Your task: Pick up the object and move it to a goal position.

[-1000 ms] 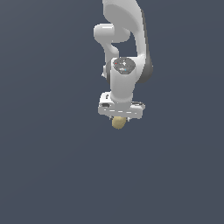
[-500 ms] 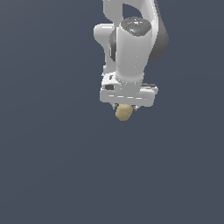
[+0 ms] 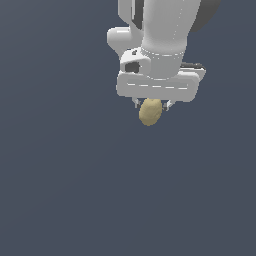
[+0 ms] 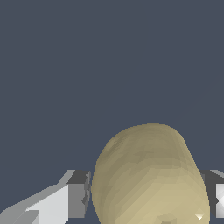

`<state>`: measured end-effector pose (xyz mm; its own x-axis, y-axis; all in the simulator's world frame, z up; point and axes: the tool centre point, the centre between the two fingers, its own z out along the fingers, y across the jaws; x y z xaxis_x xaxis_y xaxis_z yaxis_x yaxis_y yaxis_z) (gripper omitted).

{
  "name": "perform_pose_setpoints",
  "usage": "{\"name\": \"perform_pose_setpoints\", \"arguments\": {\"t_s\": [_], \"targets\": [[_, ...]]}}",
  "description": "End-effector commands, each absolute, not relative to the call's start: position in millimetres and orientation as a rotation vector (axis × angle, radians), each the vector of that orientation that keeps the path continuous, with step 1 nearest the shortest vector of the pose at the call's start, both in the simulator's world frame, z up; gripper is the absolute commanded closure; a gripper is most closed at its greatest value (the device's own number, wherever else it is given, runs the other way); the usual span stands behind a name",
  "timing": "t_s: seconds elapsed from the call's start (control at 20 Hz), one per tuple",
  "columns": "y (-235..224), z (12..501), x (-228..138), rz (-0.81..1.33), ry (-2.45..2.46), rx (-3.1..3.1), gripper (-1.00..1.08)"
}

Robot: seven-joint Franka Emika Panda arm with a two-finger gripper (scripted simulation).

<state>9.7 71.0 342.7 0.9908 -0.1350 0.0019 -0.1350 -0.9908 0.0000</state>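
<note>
The object (image 3: 150, 112) is a small tan-yellow, egg-shaped lump. It hangs just under the white gripper bar in the exterior view, held up in the air. My gripper (image 3: 151, 106) is shut on it, with short fingers on both sides of it. In the wrist view the object (image 4: 148, 175) fills the lower middle of the picture, and a grey and white finger (image 4: 76, 194) presses against one side of it. The other finger (image 4: 216, 192) shows only at the picture's edge.
The white arm (image 3: 162, 35) rises out of the exterior view's top. Behind it there is only a flat dark grey-blue background, with no floor edge or other object to be seen.
The arm with the object in its grip has come much nearer to the exterior camera and shifted toward the exterior view's right. The grip on the object has held.
</note>
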Motion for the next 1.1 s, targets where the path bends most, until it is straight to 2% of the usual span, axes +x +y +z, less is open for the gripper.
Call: {"name": "perform_pose_setpoints", "arguments": {"t_s": [0.0,0.5,1.05], "targets": [[75,365,14,0.001,-0.213,3.134,1.08],[85,422,27,0.000,-0.213,3.134,1.08],[88,439,32,0.000,-0.213,3.134,1.08]]}}
